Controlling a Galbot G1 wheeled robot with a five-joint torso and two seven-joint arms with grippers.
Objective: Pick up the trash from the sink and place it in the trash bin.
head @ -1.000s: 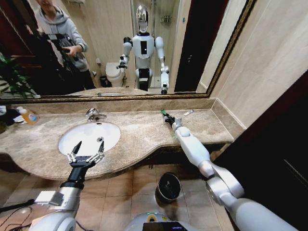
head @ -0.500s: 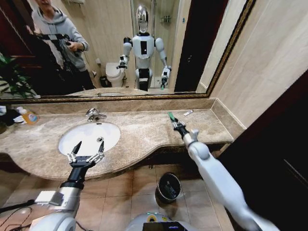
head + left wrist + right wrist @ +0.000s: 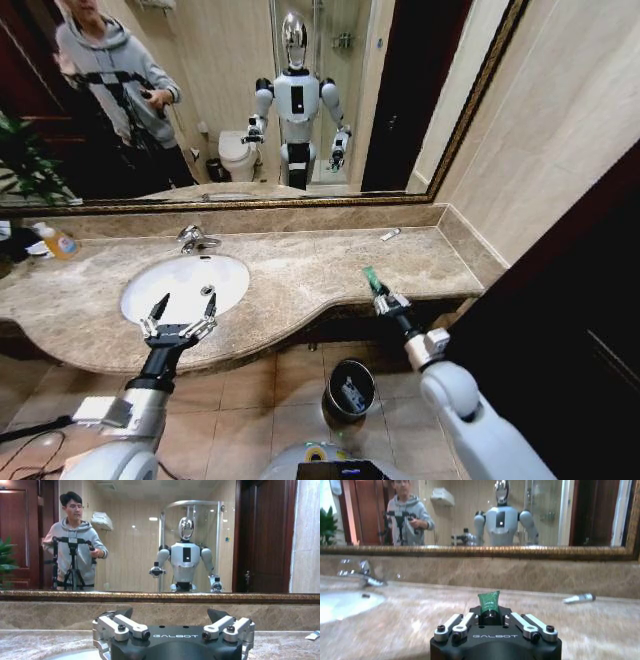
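- The right tool [image 3: 381,297] is at the front edge of the marble table [image 3: 300,275], to the right of the sink [image 3: 185,285]; its fingers are closed on a small green piece of trash [image 3: 370,277], which sticks up between them.
- In the right wrist view the green piece [image 3: 488,600] is pinched at its lower end, so that end is hidden by the right tool [image 3: 490,620].
- The left tool [image 3: 180,318] hovers over the near rim of the sink, fingers spread wide, nothing between them.
- A small white tube [image 3: 390,234] lies at the back of the table near the mirror [image 3: 250,100]; its markings are too small to read.
- The trash bin [image 3: 350,390] stands on the floor below the table edge, between the two arms; light-coloured bits lie inside it, but I cannot tell what they are.
- A bottle with an orange label [image 3: 60,241] stands at the far left.
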